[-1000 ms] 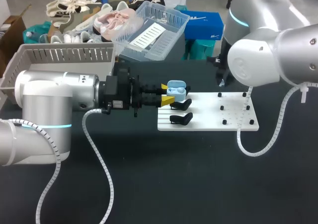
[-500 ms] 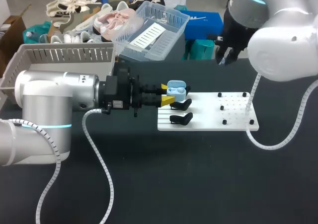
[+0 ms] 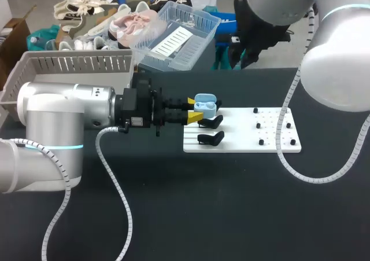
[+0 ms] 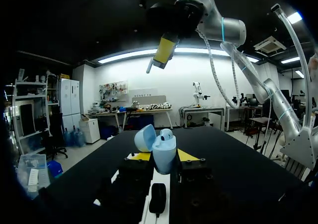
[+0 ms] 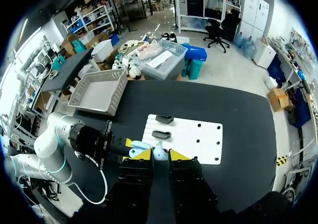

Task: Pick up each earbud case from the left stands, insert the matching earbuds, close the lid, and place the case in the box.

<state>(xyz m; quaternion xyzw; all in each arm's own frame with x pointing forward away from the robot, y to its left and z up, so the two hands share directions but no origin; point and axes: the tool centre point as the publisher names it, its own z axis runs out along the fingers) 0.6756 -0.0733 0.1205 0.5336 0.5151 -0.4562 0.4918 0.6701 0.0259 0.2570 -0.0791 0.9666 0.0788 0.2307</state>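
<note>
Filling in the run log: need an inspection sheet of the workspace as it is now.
Surface: black table with a white board on it.
Job's things: light-blue earbud case, lid open, beside two black stands; grey basket at the far left corner.
Clutter: shoes, a clear plastic bin and a blue box behind the table.
Grippers: left gripper shut on the case; right gripper high above the table, grip unclear.
Cables: left arm's white hose hangs to the table; right arm's hose loops past the board's right end.
Surroundings: teal bins beyond the table, shelves and workbenches farther off.
</note>
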